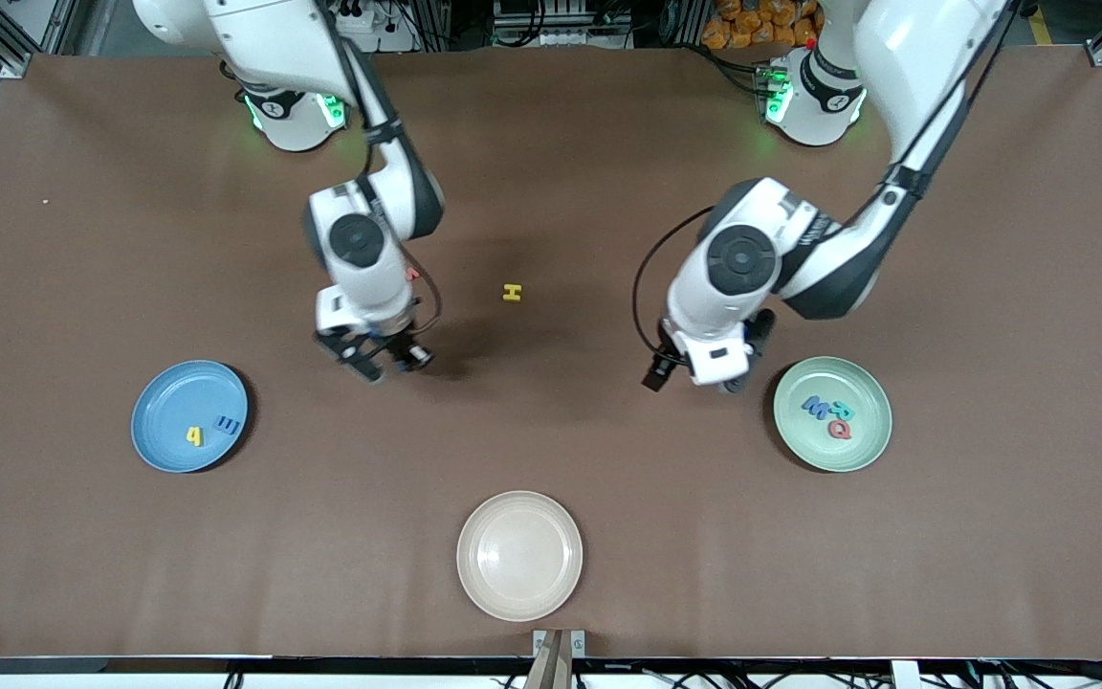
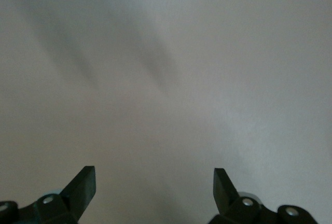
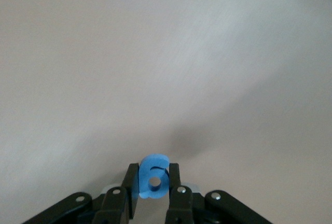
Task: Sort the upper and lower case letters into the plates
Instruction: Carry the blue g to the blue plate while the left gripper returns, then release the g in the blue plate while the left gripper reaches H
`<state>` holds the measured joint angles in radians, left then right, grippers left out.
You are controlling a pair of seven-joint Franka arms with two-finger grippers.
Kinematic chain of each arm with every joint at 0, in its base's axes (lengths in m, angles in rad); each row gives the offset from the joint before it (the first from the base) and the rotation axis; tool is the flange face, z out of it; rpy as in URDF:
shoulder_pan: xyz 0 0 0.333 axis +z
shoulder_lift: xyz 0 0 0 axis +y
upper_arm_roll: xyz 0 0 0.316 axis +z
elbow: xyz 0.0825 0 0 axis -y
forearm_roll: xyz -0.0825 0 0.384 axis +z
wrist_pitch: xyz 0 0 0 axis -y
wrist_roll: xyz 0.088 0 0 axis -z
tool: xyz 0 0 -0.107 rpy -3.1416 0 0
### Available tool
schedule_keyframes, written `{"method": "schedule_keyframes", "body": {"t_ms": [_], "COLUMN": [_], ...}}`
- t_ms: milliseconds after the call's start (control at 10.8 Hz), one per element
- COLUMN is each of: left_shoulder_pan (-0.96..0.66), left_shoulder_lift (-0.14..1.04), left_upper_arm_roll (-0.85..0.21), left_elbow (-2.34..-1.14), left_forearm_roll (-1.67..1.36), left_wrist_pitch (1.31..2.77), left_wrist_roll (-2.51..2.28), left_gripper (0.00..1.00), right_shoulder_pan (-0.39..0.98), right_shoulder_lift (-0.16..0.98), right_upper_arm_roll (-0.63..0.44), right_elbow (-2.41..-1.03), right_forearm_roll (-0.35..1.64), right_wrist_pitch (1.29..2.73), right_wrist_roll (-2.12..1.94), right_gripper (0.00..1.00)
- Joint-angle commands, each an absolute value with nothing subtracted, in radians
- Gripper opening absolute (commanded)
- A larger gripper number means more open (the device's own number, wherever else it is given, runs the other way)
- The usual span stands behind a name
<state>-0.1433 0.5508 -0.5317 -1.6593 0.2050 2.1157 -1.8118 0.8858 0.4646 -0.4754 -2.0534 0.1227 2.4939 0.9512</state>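
Right gripper [image 1: 381, 362]: over bare table between the light blue plate [image 1: 157, 448] and the yellow H [image 1: 512, 293]; fingers drawn narrow on a small blue letter [image 3: 153, 176]
Held letter: stands on edge between the pads in the right wrist view, rounded with one small hole; which letter and which case I cannot tell
Key relation: the light blue plate lies toward the right arm's end of the table from the right gripper and somewhat nearer the front camera; the carrying arm is by far the nearer of the two to that plate
Light blue plate contents: a yellow letter [image 1: 193, 435] and a dark blue letter [image 1: 228, 424], side by side toward the rim nearest the gripper; the rest of the plate is bare
Left gripper [image 1: 694, 373]: just beside the mint green plate [image 1: 874, 442], over bare table; fingers spread wide, nothing between them; this arm is moving
Mint green plate contents: three letters clustered near the centre, blue [image 1: 814, 408], teal [image 1: 842, 410] and red [image 1: 839, 430]
Yellow H: flat on the table between the two arms, well apart from both plates
Cream plate [image 1: 519, 555]: nearest the front camera, nothing in it
Judged step: carry of the blue letter to a plate, most likely the light blue one
Judged risk: release onto the two letters already lying near that rim
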Motion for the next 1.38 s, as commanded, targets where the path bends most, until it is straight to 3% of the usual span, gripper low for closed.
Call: {"method": "schedule_keyframes", "body": {"t_ms": [0, 369, 645, 738, 830, 922, 1291], "left_shoulder_pan": [-0.216, -0.36, -0.432, -0.451, -0.474, -0.497, -0.551], "left_shoulder_lift": [0.607, 0.632, 0.667, 0.679, 0.684, 0.687, 0.712], "left_upper_arm_roll": [-0.522, -0.433, -0.403, -0.394, -0.381, -0.361, -0.345], "left_elbow": [-1.597, -1.582, -1.556, -1.548, -1.546, -1.546, -1.532], "left_forearm_roll": [0.201, 0.198, 0.199, 0.199, 0.199, 0.198, 0.199], "left_wrist_pitch": [2.112, 2.144, 2.171, 2.175, 2.195, 2.216, 2.227], "left_wrist_roll": [-1.949, -2.09, -2.198, -2.224, -2.25, -2.288, -2.42], "left_gripper": [1.0, 1.0, 1.0, 1.0, 1.0, 1.0, 1.0], "right_shoulder_pan": [0.731, 0.479, 0.391, 0.373, 0.358, 0.36, 0.38], "right_shoulder_lift": [0.431, 0.442, 0.457, 0.466, 0.474, 0.472, 0.468], "right_upper_arm_roll": [-0.485, -0.483, -0.482, -0.48, -0.48, -0.479, -0.431], "right_elbow": [-2.01, -1.933, -1.914, -1.914, -1.917, -1.922, -1.914], "right_forearm_roll": [0.112, 0.117, 0.117, 0.117, 0.117, 0.118, 0.245], "right_wrist_pitch": [2.401, 2.304, 2.31, 2.316, 2.336, 2.339, 2.339], "right_wrist_roll": [0.699, 0.242, 0.035, -0.024, -0.063, -0.07, -0.058], "right_gripper": [0.0, 0.0, 0.14, 0.38, 0.93, 1.0, 1.0]}}
